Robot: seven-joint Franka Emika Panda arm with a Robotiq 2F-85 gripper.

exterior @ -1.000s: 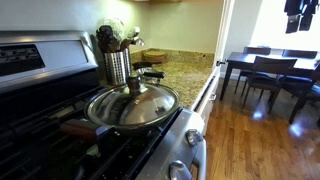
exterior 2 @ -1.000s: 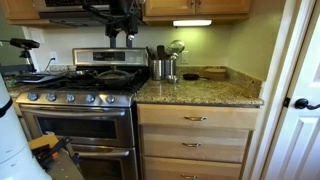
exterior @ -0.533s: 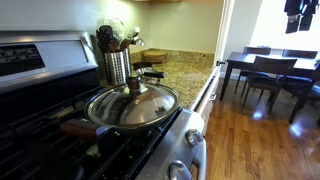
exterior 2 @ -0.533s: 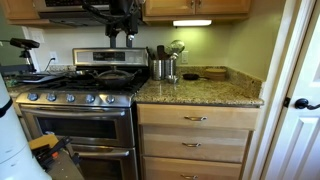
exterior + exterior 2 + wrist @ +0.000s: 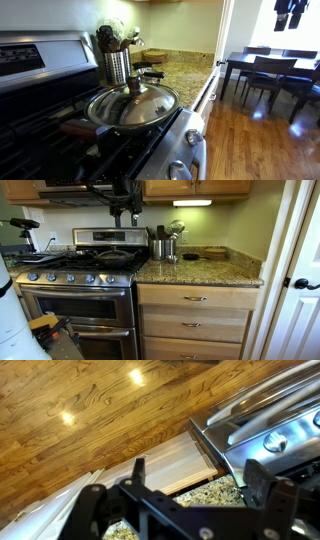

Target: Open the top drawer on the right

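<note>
I'm holding the gripper [image 5: 123, 216] high in front of the drawers, and the wrist view shows its jaws spread wide with nothing between them. The top drawer [image 5: 220, 298] sits closed under the granite counter [image 5: 200, 272], just beside the stove. The markings on the control panel [image 5: 22, 57] are too blurred to read.

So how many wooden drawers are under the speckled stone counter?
3, stacked, in an exterior view: the top light-wood drawer, the middle drawer, the bottom drawer, partly cropped; more may hide below.
</note>
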